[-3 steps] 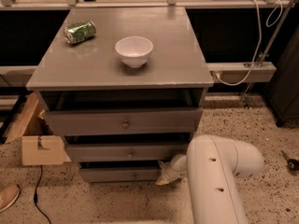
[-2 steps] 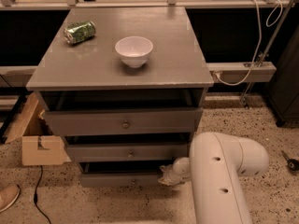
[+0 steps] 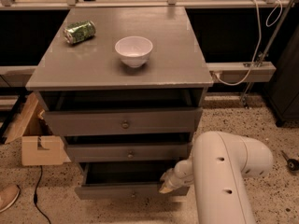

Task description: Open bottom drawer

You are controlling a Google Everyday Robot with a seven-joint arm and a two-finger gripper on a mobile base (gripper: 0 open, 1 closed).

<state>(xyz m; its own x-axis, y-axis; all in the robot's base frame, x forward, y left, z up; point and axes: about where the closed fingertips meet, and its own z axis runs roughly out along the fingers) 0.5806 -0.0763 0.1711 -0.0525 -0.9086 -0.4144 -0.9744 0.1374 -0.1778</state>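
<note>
The grey cabinet [image 3: 117, 69] has three drawers. The bottom drawer [image 3: 119, 191] is pulled out a little way, with a dark gap showing inside above its flat front and a small round knob [image 3: 133, 194] at the centre. The middle drawer [image 3: 128, 152] and the top drawer [image 3: 122, 122] stand slightly out too. My gripper [image 3: 167, 185] is at the right end of the bottom drawer's front, at its top edge. My white arm [image 3: 224, 171] fills the lower right.
A white bowl [image 3: 133, 50] and a green can [image 3: 79, 31] lying on its side are on the cabinet top. A cardboard box [image 3: 35, 141] sits on the floor at the left. A shoe [image 3: 8, 197] and a cable [image 3: 37, 197] lie at the lower left.
The bottom drawer has slid further out and its dark inside shows more. My gripper and arm have moved toward the camera with its right end.
</note>
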